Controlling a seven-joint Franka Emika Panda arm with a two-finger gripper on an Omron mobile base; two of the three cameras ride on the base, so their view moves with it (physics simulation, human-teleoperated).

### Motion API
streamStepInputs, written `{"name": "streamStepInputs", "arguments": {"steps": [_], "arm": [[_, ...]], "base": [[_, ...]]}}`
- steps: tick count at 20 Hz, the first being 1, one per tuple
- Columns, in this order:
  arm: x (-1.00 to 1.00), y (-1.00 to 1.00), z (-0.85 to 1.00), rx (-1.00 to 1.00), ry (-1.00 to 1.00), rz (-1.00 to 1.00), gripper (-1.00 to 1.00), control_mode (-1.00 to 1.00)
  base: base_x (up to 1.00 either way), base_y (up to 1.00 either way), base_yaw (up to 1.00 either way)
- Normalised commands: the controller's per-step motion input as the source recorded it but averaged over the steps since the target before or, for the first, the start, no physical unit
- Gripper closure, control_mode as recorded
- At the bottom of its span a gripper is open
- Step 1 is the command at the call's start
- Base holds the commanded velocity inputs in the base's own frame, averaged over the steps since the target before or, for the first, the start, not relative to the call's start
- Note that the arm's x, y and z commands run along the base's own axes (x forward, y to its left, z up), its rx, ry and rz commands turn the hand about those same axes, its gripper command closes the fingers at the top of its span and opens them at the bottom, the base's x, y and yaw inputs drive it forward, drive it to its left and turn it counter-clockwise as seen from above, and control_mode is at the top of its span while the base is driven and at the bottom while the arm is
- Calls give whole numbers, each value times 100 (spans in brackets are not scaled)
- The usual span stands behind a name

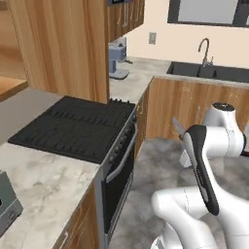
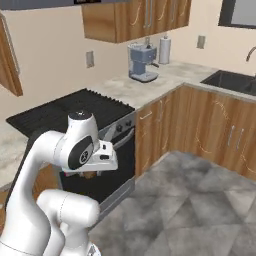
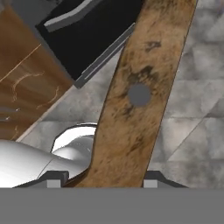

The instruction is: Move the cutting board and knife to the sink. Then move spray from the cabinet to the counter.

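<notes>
The white arm is folded low in front of its base, with the elbow bent and the wrist turned so that the hand looks down toward the floor. In the hand view the gripper stands partly open, one dark fingertip on each side of a brown wooden handle, and it grips this between them.

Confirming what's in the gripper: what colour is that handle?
Mottled reddish-brown wood with dark stains and a round grey rivet, the knife's handle; clearest in the hand view.
</notes>
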Motion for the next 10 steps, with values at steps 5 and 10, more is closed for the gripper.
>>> {"name": "streamStepInputs", "arguments": {"steps": [5,10], "arm": [[0,0,0,0,0,0,100,100],[0,0,0,0,0,0,100,100]], "base": [[45,3,-49],[67,9,-32]]}}
